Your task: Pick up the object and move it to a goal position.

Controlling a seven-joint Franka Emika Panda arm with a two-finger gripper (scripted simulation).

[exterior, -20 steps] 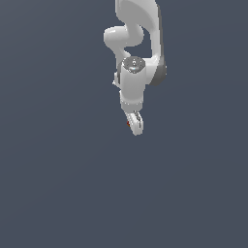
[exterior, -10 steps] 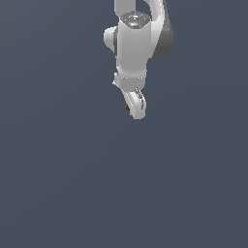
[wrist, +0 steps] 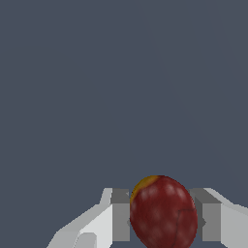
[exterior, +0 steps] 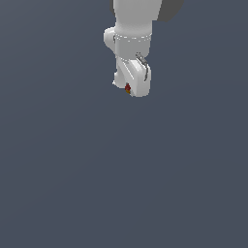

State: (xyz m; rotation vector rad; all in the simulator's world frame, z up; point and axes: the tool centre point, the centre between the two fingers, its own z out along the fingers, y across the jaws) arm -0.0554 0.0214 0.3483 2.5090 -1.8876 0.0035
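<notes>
Flat slate-grey background fills both views, with no tabletop edge, marker or goal position to be made out. In the wrist view, going from one side across, a grey pad (wrist: 121, 215) is seen pressed against the object (wrist: 163, 211), a rounded dark-red thing with a yellow-orange patch near its top, and the opposite pad sits against its far side. The claw (wrist: 163, 218) is thus closed on the object, which is held between its fingers. In the exterior view the object (exterior: 127, 88) shows only as a tiny red and yellow speck at the tip of the white claw (exterior: 131, 89), partly hidden by the arm's bulk.

The pick-up is judged to be done and the carrying step to be in hand. Since no goal is visible, the direction of the next move cannot be told; a steady, maintained grip is called for while the arm travels, because a rounded thing could slip between flat pads.

Compared with one second ago, the claw is seen higher in the exterior view and nearer the camera, the arm appearing larger and foreshortened; the red speck is still seen at the claw's tip
</notes>
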